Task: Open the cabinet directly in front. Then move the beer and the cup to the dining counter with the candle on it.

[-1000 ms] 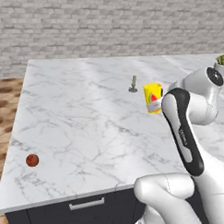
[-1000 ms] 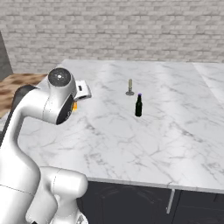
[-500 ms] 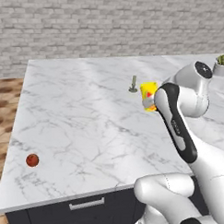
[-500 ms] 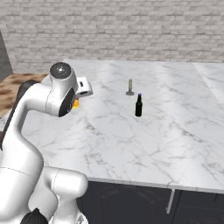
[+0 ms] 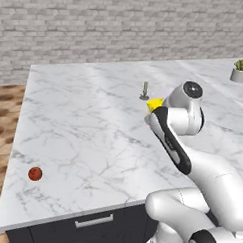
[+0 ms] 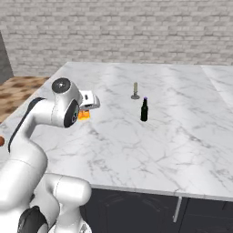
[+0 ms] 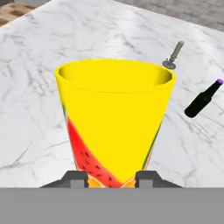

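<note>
While the gripper (image 7: 109, 177) holds the yellow cup (image 7: 114, 122) between its fingertips (image 7: 74, 177), clamped near the base, the cup appears to hang just above the dining counter (image 6: 182, 150), though contact is hard to judge. Beyond it, the beer (image 6: 144, 109) stands upright on the marble, just beside the candle (image 6: 135, 90).

Beer (image 6: 144, 109) beside candle (image 6: 135, 90) on dining counter (image 6: 182, 136)

One cup (image 7: 114, 122), one beer (image 6: 144, 109), one candle (image 6: 135, 90), one potted plant (image 5: 240, 70), one red ball (image 5: 35, 174).
</note>
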Controlling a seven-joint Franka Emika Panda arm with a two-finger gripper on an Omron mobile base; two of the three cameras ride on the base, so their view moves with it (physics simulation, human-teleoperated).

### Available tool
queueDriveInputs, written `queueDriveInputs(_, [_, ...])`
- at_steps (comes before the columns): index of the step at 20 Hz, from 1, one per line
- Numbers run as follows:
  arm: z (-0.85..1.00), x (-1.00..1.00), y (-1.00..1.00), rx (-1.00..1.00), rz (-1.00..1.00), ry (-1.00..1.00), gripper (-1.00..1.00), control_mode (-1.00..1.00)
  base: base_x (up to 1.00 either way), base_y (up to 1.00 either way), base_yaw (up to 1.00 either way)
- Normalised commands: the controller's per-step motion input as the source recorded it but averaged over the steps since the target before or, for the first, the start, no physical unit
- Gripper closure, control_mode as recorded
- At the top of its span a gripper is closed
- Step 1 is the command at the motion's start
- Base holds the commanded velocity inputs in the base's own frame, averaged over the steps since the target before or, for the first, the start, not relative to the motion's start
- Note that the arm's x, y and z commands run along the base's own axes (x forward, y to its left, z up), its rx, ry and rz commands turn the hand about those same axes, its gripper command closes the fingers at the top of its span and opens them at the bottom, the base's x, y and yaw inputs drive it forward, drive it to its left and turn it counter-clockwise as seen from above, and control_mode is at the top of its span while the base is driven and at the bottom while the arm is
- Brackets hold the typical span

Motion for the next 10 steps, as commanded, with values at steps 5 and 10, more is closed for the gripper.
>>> queueDriveInputs(5, [-0.27,0.94,-0.07,0.0,-0.32,0.0,1.0,-1.0,0.0,0.0,0.0])
queueDriveInputs(10, [-0.23,1.0,-0.06,0.0,-0.28,0.0,1.0,-1.0,0.0,0.0,0.0])
